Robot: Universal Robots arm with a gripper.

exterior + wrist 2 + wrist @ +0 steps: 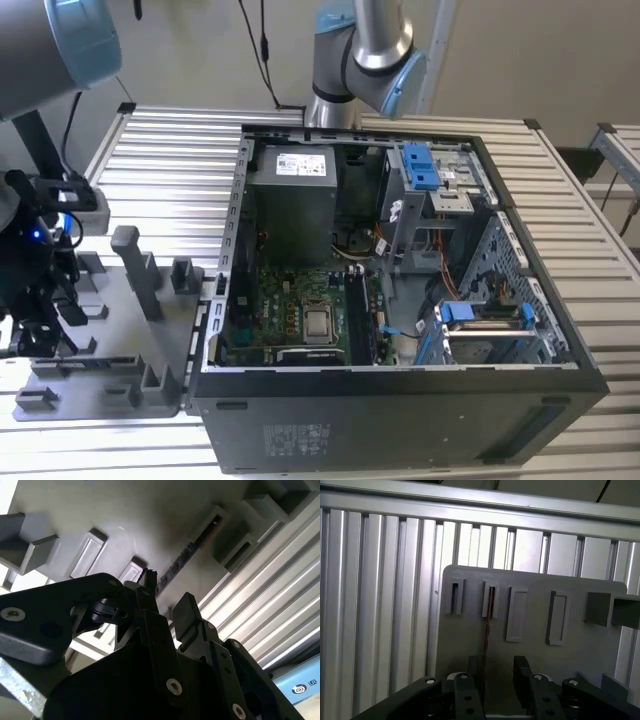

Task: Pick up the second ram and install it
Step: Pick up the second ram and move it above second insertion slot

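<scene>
Over the grey moulded tray (600, 645), I see the gripper (498, 669) released, its two black fingers (521, 672) held apart with a clear gap between them. The second ram (488, 625) stands on edge in one narrow slot of the tray. It is a thin, dark strip that runs into that gap, close beside one finger, and I cannot tell whether it touches. The tray is matte plastic with raised rectangular pockets. It lies on the ribbed aluminium desk (380, 605), just beside the open black computer case (400, 420).
</scene>
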